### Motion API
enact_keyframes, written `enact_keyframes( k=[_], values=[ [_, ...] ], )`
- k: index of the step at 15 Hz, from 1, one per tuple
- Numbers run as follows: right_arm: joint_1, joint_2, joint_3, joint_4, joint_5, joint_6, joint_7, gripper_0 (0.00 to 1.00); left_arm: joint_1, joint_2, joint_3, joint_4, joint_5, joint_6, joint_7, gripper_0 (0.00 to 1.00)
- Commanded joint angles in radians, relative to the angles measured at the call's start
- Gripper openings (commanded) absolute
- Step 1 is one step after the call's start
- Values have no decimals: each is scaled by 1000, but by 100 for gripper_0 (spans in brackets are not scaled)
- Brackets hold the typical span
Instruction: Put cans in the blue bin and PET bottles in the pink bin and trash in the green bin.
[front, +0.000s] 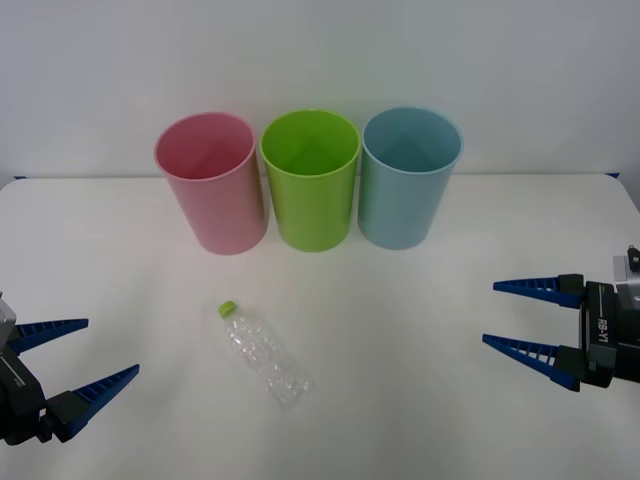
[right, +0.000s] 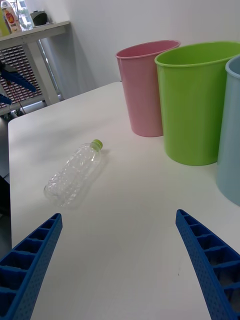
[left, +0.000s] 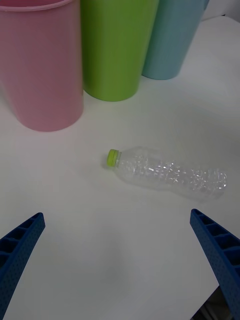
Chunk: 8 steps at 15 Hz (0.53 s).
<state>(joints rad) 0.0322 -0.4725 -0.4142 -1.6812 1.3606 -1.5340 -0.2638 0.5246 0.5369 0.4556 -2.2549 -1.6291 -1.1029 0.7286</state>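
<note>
Fingers of the left hand (front: 75, 362) spread wide at lower left, holding nothing. One PET bottle (front: 265, 355) lies on the white tabletop (front: 400, 400) at lower centre, seemingly empty. Three bins stand across the top: pink bin (front: 210, 180), green bin (front: 311, 178), blue bin (front: 408, 176). The right hand (front: 510, 315) at right gapes wide, empty.

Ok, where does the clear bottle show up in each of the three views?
Front view: bottle lies on the table, centre-left, nearer than the pink bin.
Right wrist view: bottle at middle left.
Left wrist view: bottle at centre.
Shared landmark: its green cap points toward the pink bin.
</note>
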Motion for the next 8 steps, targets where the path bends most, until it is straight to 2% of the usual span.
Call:
enact_keyframes(
  k=[1, 8],
  values=[
    [0, 0, 0, 0, 0, 0, 0, 78, 0, 0, 0, 0, 0, 0, 0, 100],
    [0, 0, 0, 0, 0, 0, 0, 78, -5, 34, -14, -23, -3, -11, -32, 100]
  ],
)
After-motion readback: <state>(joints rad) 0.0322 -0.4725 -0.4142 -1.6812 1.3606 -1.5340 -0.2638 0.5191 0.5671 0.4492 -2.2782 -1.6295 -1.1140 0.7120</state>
